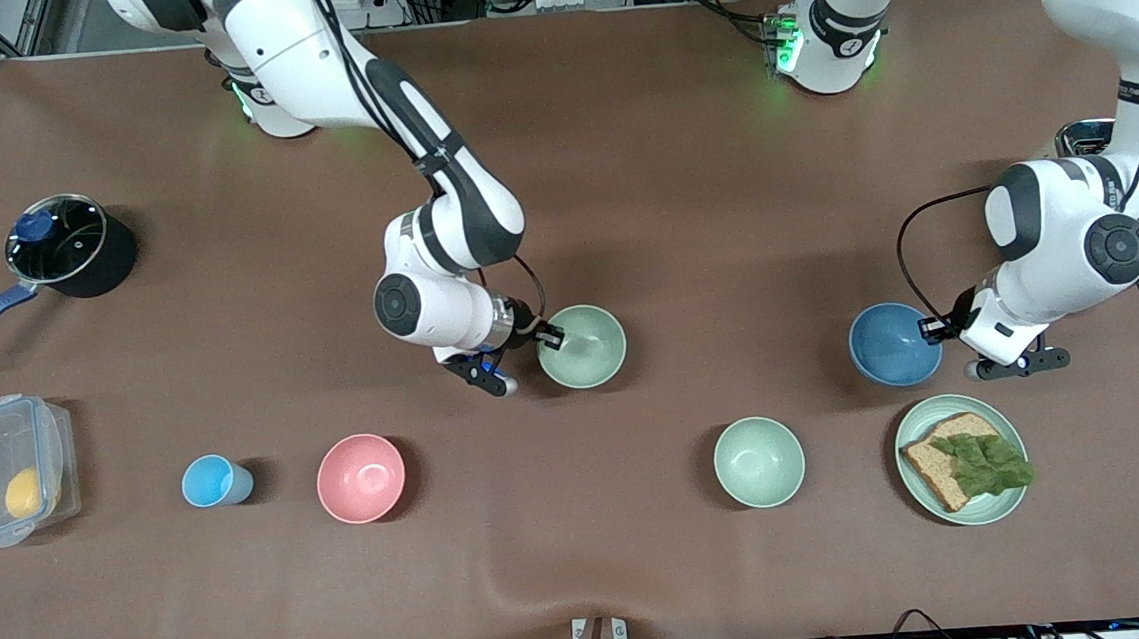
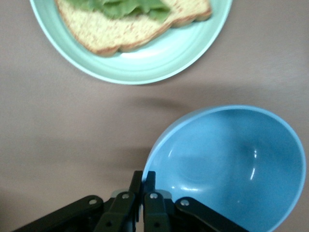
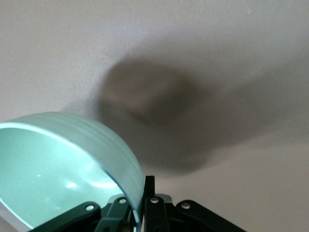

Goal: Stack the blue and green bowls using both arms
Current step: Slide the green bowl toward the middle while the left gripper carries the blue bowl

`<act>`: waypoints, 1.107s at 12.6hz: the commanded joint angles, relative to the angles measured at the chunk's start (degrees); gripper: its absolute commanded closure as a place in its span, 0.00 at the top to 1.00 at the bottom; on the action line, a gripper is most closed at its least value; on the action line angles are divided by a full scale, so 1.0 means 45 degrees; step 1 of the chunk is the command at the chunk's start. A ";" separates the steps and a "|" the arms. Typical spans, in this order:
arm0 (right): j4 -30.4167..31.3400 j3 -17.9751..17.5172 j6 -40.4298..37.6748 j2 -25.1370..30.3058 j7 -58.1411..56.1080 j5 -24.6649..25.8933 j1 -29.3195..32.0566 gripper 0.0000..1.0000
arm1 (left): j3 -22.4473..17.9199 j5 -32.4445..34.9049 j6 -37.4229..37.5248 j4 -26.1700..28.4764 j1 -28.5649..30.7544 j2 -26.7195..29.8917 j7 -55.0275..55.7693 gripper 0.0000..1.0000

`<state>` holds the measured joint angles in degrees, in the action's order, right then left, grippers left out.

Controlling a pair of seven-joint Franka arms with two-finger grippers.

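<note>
My right gripper [image 1: 547, 337] is shut on the rim of the green bowl [image 1: 583, 347], a sage bowl held tilted a little above the middle of the table. The right wrist view shows the bowl [image 3: 63, 159] with its wall between my gripper's [image 3: 143, 187] fingers and its shadow on the cloth. My left gripper [image 1: 932, 327] is shut on the rim of the blue bowl [image 1: 892, 342], over the table toward the left arm's end. In the left wrist view the blue bowl [image 2: 231, 164] is tilted, its rim pinched in my gripper [image 2: 144, 177].
A mint plate [image 1: 1006, 507] with bread and lettuce lies nearer the camera than the blue bowl. A paler mint bowl [image 1: 759, 462], a pink bowl [image 1: 361, 477], a sky-blue cup [image 1: 212, 481], a clear box [image 1: 9, 469] and a pot [image 1: 68, 246] stand around.
</note>
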<state>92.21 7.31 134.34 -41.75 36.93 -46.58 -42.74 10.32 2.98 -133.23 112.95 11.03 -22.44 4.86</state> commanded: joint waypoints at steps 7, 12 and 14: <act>-0.0101 0.0114 0.1084 -0.0487 0.0269 -0.0410 -0.0580 1.00 | 0.1395 -0.1362 0.2689 -0.1818 0.0030 0.0885 0.0636 0.00; -0.0081 0.0424 0.0365 0.0390 0.0055 -0.0215 -0.0366 1.00 | 0.3212 -0.1482 0.2789 -0.1936 -0.0009 0.0945 0.3913 0.00; -0.0081 0.1165 -0.0843 0.0820 -0.0372 -0.0137 -0.0366 1.00 | 0.3702 -0.1463 0.2750 -0.1956 -0.0086 0.0808 0.4893 0.00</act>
<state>90.59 10.06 134.92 -41.18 37.22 -47.04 -44.58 25.52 -2.42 -121.59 104.28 10.41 -18.88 24.07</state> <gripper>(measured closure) 0.026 0.960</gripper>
